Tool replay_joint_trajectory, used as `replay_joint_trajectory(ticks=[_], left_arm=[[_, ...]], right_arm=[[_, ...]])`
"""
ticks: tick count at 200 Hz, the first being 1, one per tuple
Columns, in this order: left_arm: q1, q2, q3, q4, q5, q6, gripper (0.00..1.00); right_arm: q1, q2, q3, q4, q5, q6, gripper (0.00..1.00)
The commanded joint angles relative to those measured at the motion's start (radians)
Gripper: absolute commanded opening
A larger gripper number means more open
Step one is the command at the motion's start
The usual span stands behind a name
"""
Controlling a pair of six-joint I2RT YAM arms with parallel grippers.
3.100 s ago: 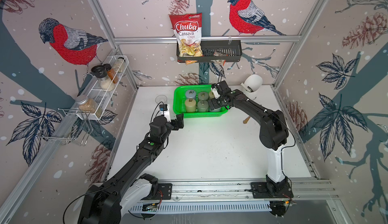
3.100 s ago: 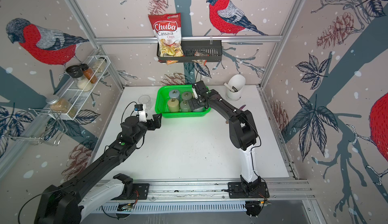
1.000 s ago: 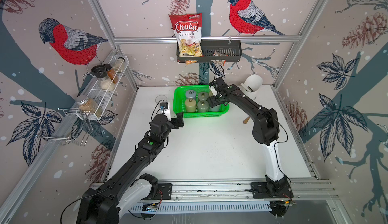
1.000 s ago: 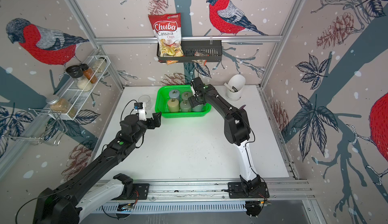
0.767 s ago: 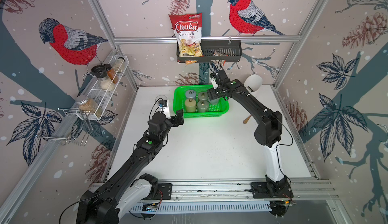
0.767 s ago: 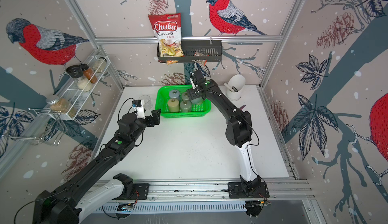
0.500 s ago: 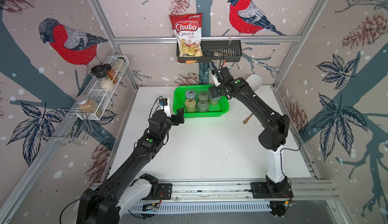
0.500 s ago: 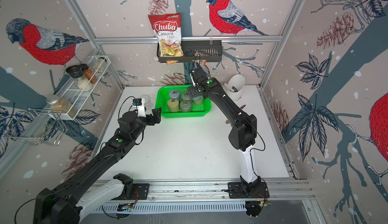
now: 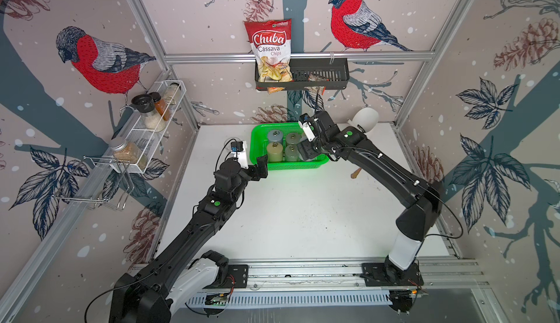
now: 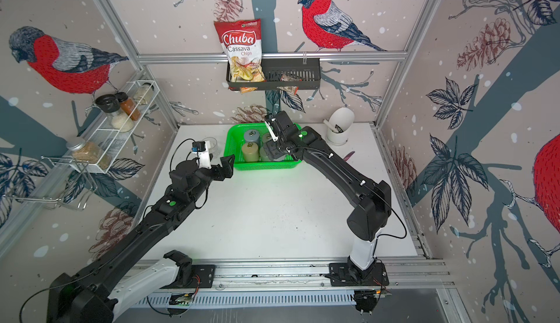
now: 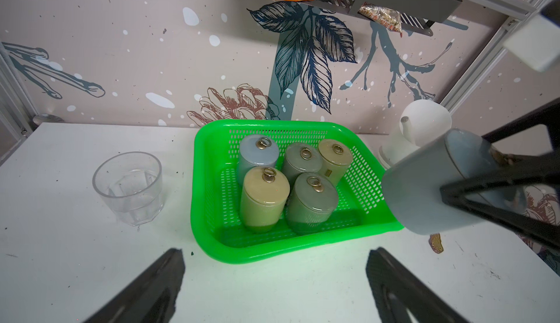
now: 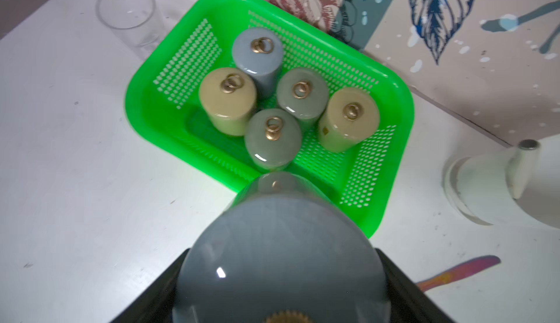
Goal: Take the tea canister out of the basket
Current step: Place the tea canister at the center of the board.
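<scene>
The green basket (image 9: 291,167) (image 10: 266,165) stands at the back of the table and holds several ring-lidded tea canisters (image 11: 265,198) (image 12: 227,100). My right gripper (image 9: 304,152) (image 12: 280,256) is shut on a grey tea canister (image 9: 306,152) (image 10: 272,152) (image 11: 424,185) (image 12: 281,261). The canister hangs tilted in the air above the basket's front right corner. Its black fingers (image 11: 500,182) clamp its two sides. My left gripper (image 9: 259,167) (image 10: 225,165) (image 11: 275,253) is open and empty, just off the basket's front left corner.
A clear glass (image 9: 231,142) (image 11: 128,185) stands left of the basket. A white utensil holder (image 9: 365,118) and a utensil (image 9: 356,173) are on the right. A black rack (image 9: 318,73) with a chips bag hangs on the back wall. A wire shelf (image 9: 151,130) with jars hangs on the left wall.
My right gripper has lifted the grey canister off the basket floor and tilted it over the front right corner. The left arm has edged a little closer to the basket.
</scene>
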Motion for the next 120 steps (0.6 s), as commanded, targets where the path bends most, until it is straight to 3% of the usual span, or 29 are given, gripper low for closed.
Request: replay_joint_trajectory(ticks=[1,64,78,99,120], left_arm=[[-0.002,-0.004,0.003,-0.003,-0.011,0.003,0.98],[0.021,-0.064,0.042,-0.156,-0.232,-0.086,0.98],[0.091,-0.062,0.095,-0.257,-0.203,-0.122,0.98],[0.217,-0.093,0.121,-0.311,-0.051,-0.159,0.98],[0.239,-0.139,0.107,-0.319,-0.058,-0.166,0.98]], right_arm=[[0.063,-0.014,-0.046,0.107,-0.052,-0.024,0.16],[0.18,0.129,-0.087,0.187,-0.137,0.032,0.15],[0.198,0.175,-0.067,0.21,-0.14,0.041,0.15],[0.214,0.259,-0.025,0.233,-0.127,0.056,0.15],[0.223,0.344,0.023,0.235,-0.091,0.066,0.15]])
